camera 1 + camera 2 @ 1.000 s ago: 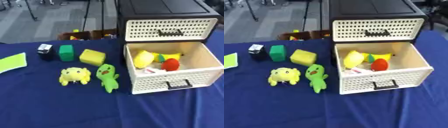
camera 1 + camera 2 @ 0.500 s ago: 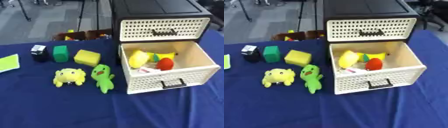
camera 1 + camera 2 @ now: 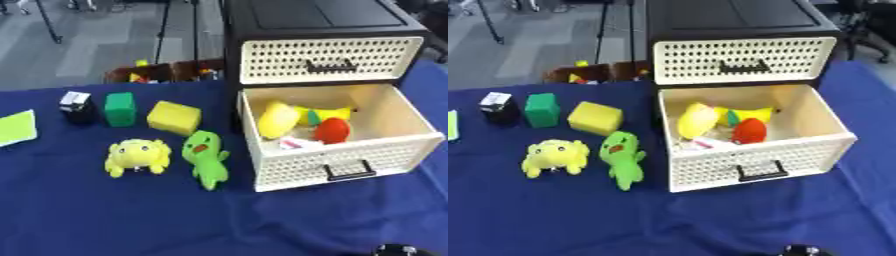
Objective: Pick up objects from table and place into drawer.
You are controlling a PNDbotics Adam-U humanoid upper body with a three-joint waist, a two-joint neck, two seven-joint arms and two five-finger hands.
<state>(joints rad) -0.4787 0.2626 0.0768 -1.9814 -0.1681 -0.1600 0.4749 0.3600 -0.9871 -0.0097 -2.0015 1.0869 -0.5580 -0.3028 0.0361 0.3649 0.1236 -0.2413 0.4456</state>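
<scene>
Open drawer (image 3: pixel 337 145) with red and yellow toys inside. Left of it on blue bench (image 3: pixel 105 215): green toy (image 3: pixel 205 158), yellow toy (image 3: pixel 136 157), yellow block (image 3: pixel 173 117), green block (image 3: pixel 120 108). Right hand likely just in view at the bottom edge; cannot tell about the left.

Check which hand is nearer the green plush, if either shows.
Most likely the right hand. It shows only as a black rounded shape at the bottom edge, right of the green plush.

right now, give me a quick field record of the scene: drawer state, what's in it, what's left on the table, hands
lower drawer: pulled open
upper drawer: shut
in lower drawer: yellow toy, red toy, other small items
on table: green plush, yellow plush, yellow block, green block, black-and-white item
far left: lime sheet
hands: one, likely the right, just in view at the bottom edge
</scene>
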